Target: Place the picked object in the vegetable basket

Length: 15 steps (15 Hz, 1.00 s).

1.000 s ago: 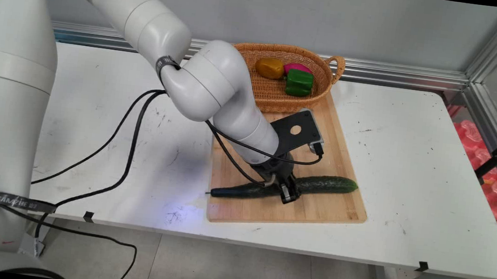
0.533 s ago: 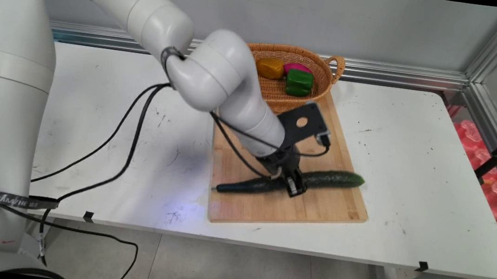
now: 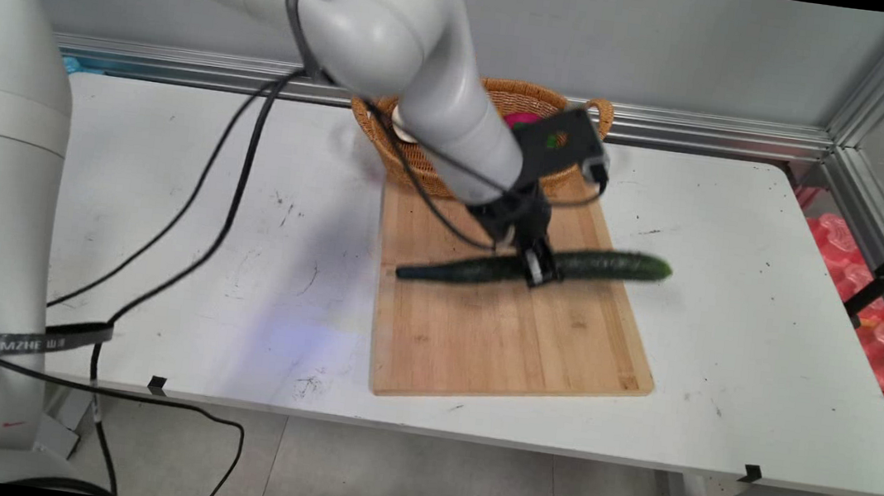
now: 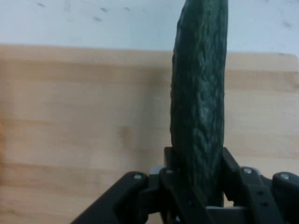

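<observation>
1. Main view: the tool (image 3: pixel 537 265) is clamped around the middle of the cucumber (image 3: pixel 598 264), now lifted clear of the cutting board (image 3: pixel 497 346); a second ago it lay on the wood.
2. Hand view: cucumber (image 4: pixel 198 107) sits between both fingers (image 4: pixel 230 169).
3. Basket (image 3: pixel 410 161) stands just behind, on the counter (image 3: pixel 734 315).

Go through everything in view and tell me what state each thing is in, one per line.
Gripper: shut on the cucumber.
Cucumber: held near its middle, roughly level, lifted clear above the board.
Board: flat on the table, nothing resting on it.
Basket: upright at the board's far end, mostly hidden by the arm.
</observation>
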Each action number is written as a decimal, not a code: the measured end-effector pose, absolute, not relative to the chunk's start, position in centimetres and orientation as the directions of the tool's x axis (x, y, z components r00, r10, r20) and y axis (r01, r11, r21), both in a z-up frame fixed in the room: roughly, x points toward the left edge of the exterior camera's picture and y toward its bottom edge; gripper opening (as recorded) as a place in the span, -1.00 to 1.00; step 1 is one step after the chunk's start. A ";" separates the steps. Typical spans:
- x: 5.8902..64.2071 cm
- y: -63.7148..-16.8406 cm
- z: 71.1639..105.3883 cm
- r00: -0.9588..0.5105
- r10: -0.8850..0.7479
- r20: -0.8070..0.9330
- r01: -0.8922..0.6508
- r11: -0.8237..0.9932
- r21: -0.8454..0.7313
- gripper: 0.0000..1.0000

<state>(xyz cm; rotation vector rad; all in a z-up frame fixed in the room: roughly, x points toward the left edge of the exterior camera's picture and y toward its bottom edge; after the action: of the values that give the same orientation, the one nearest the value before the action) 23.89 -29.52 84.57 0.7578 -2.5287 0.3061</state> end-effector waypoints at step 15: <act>32.1 -40.1 91.3 -0.811 -0.294 0.507 -0.440 0.876 -0.196 -1.00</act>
<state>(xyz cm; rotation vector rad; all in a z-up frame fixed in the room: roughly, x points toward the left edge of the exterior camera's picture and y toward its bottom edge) 32.13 -40.07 91.34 0.5353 -2.5727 0.4216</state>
